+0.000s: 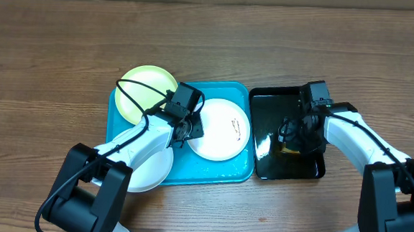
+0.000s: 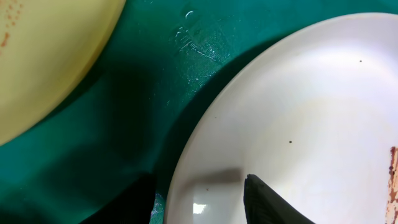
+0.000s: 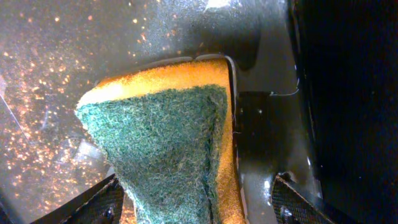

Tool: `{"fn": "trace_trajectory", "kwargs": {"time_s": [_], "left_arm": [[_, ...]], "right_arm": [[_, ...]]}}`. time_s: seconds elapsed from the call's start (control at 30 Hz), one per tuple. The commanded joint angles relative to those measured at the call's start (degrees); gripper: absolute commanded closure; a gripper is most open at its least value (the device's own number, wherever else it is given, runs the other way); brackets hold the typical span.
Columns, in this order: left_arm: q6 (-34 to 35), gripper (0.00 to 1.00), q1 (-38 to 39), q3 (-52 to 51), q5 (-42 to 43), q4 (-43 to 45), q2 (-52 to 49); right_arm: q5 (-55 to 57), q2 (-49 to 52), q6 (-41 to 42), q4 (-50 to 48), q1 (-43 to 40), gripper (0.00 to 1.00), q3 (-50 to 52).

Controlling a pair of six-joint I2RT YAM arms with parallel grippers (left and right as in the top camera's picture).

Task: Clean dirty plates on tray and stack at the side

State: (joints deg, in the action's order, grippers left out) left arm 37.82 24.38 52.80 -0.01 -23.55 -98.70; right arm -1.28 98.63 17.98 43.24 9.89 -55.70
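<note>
**Q:** Left arm, what do you log?

**A:** I have the left gripper (image 1: 189, 129) low over the turquoise tray (image 1: 229, 171). Its 2 fingers (image 2: 270, 205) stand apart, astride the near rim of the white plate (image 1: 224, 131), 1 over the plate and 1 over bare tray. I see no pinch. That plate lies flat in the tray ahead of the jaws, with dark specks and a reddish-brown streak on it.

**Q:** The other 2 plates?

**A:** The yellow-green plate (image 1: 140, 87) is beside the left gripper, overhanging the tray's far corner. The second white plate (image 1: 156, 174) lies behind it under the arm, slightly over the tray's near edge.

**Q:** Right arm?

**A:** The right gripper (image 1: 290, 139) is down in the black tray (image 1: 272, 105), jaws spread wide. A yellow sponge (image 3: 168, 137), green scourer facing the camera, stands tilted between them. 1 finger is against it and the other is apart, so it is not clamped.
</note>
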Motion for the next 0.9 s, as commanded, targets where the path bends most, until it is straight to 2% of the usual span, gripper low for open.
{"fn": "trace_trajectory", "kwargs": {"time_s": [0.0,0.87], "left_arm": [[1.01,0.52,0.02,-0.66,0.5,0.02,-0.94],[1.01,0.52,0.02,-0.66,0.5,0.07,-0.94]], "right_arm": [[-0.11,-1.22,0.09,-0.02,0.13,0.23,0.28],[-0.13,-1.22,0.09,0.15,0.13,0.21,0.28]]}}
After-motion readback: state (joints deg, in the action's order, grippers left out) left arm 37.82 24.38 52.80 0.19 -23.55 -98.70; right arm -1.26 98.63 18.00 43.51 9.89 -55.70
